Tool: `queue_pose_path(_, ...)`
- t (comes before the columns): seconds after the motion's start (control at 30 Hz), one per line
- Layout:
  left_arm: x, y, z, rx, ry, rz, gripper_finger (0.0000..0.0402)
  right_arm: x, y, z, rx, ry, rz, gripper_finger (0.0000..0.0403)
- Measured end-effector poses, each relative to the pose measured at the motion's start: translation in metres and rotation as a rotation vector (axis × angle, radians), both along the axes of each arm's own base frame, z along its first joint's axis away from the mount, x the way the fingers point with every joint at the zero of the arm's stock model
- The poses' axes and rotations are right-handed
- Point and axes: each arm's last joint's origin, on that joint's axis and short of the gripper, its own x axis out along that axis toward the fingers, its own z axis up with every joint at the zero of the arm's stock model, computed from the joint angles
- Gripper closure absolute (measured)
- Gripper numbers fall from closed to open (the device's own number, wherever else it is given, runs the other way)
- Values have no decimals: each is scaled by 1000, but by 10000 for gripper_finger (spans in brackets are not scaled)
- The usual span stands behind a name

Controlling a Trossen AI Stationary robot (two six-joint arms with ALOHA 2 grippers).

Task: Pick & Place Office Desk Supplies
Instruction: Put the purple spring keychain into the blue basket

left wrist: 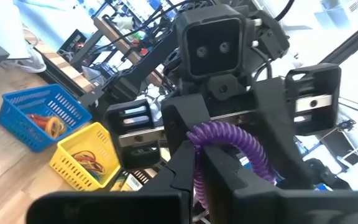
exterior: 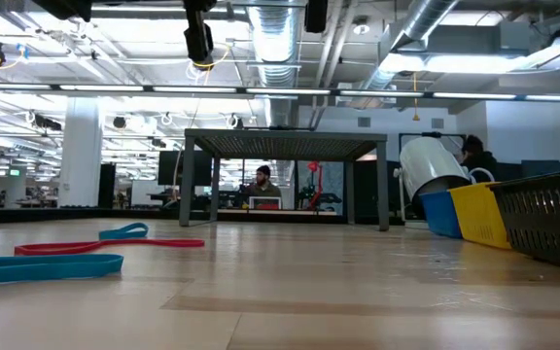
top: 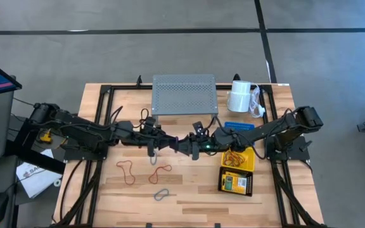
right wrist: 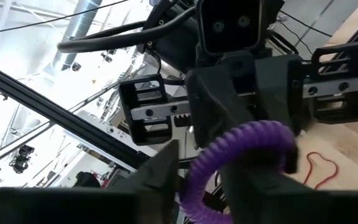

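- The left tool and right tool meet tip to tip above the desk's middle, at frame centre in the high view.
- The left tool is clamped narrow on a purple loop. The right tool's fingers bracket the same loop; whether they grip it cannot be told.
- Red loops and a grey loop lie on open wood at lower centre, well apart from the desk's edges.
- The blue basket, yellow basket and black basket line the right side.
- No writing is legible.
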Motion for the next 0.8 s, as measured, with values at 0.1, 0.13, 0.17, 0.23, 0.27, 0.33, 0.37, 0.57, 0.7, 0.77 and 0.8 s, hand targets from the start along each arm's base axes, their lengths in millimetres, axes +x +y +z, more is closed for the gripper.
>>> queue_pose_path(0.1,0,0,2,-3,-14,-3,381,0,0,0,-12,1,-3,361)
queue_pose_path(0.13,0,0,2,-4,-14,-3,377,0,1,0,-15,1,-2,378)
queue_pose_path(0.17,0,0,2,-3,-13,-3,372,0,1,0,-18,1,-2,385)
queue_pose_path(0.23,0,0,2,-3,-12,-10,364,0,0,0,-3,1,-1,385)
queue_pose_path(0.27,0,-1,2,-2,-11,-16,360,0,0,0,0,-1,-2,388)
queue_pose_path(0.33,0,-1,2,0,-9,-32,354,0,0,1,-1,-3,-1,392)
queue_pose_path(0.37,0,-1,2,1,-9,-43,351,-1,0,1,0,-5,-1,392)
queue_pose_path(0.57,-6,0,6,14,-1,-68,335,-11,-1,17,-28,-31,9,394)
queue_pose_path(0.7,-14,6,15,14,-17,-46,323,-25,-5,30,-73,3,10,395)
queue_pose_path(0.77,-18,10,19,14,-21,-38,318,-34,-7,37,-95,38,11,396)
queue_pose_path(0.8,-21,11,21,17,-20,-46,316,-40,-8,41,-104,61,12,396)
